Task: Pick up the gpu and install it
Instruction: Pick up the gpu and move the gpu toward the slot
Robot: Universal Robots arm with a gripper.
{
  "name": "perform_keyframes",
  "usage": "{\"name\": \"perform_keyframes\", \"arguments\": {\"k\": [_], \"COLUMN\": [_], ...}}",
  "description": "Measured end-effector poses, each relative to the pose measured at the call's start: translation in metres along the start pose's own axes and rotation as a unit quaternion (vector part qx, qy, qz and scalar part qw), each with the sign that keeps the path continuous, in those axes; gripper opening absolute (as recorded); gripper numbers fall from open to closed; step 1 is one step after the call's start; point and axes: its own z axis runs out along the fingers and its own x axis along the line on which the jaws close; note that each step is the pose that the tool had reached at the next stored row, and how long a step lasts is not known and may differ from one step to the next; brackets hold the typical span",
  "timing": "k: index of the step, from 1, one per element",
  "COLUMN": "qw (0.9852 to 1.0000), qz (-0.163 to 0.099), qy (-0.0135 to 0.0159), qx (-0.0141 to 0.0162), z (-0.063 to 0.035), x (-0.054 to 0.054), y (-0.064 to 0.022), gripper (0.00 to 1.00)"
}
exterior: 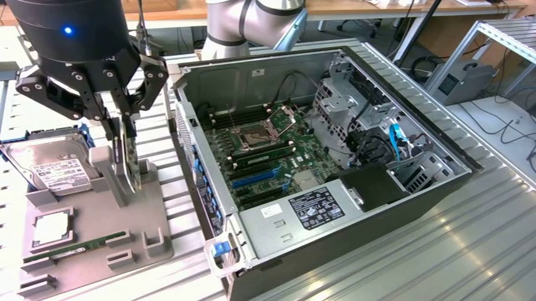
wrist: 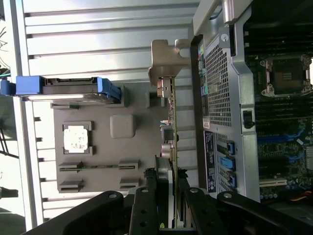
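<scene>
The gpu (exterior: 132, 160) stands on edge, a thin dark card seen almost edge-on above the grey fixture tray (exterior: 100, 216). My gripper (exterior: 124, 128) comes down from above and is shut on the card's upper edge, one finger on each face. In the wrist view the gpu (wrist: 172, 122) runs away from my gripper (wrist: 168, 181) as a narrow strip, ending in its pale metal bracket (wrist: 165, 61). Whether its lower edge still rests in the tray's holder I cannot tell. The open computer case (exterior: 219, 207) lies just to the exterior view's right of the card.
The fixture tray (wrist: 98, 147) also carries a silver hard drive (exterior: 50, 163) in a blue carrier (wrist: 68, 88), a processor chip (exterior: 52, 229) and a green memory stick (exterior: 75, 246). Inside the case, the motherboard (exterior: 268, 150) shows blue slots (exterior: 255, 177). The arm's base stands behind the case.
</scene>
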Motion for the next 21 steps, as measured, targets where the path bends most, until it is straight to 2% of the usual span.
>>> {"name": "perform_keyframes", "arguments": {"k": [21], "qw": [1.0000], "qz": [0.000], "qy": [0.0000], "qx": [0.0000], "z": [-0.0053], "x": [-0.0002], "y": [0.0002], "gripper": [0.27]}}
